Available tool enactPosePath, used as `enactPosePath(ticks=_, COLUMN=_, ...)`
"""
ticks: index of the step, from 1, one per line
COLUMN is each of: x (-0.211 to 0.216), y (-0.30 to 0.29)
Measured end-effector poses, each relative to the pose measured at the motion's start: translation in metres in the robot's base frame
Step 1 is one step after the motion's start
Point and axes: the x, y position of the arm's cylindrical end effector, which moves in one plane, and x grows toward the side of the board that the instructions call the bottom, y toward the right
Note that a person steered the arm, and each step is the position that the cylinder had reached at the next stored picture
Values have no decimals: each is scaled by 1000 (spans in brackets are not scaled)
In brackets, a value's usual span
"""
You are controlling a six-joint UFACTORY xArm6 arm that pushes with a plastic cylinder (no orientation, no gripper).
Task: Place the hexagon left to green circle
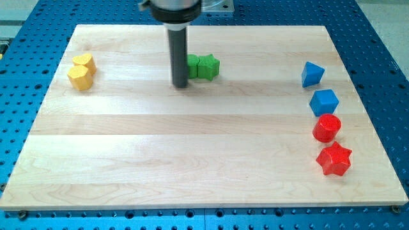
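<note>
Two yellow blocks sit at the view's upper left: a yellow hexagon (80, 77) in front and another yellow block (85, 62) touching it behind. A green circle (192, 64) and a green star (208, 66) touch each other near the top middle. The dark rod comes down from the top; my tip (180, 85) rests on the board just left of and slightly below the green circle, whose left part is hidden by the rod. The tip is far to the right of the yellow blocks.
On the wooden board (192, 153), along the view's right side from top to bottom, stand a blue triangle-like block (312, 74), a blue block (324, 102), a red circle (327, 128) and a red star (334, 160).
</note>
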Motion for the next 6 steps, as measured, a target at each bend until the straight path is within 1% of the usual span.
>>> enactPosePath(ticks=1, x=39, y=-131)
enactPosePath(ticks=2, x=52, y=-235)
enactPosePath(ticks=3, x=21, y=-219)
enactPosePath(ticks=4, x=-1, y=-184)
enactPosePath(ticks=5, x=-9, y=-115)
enactPosePath(ticks=6, x=-14, y=-89)
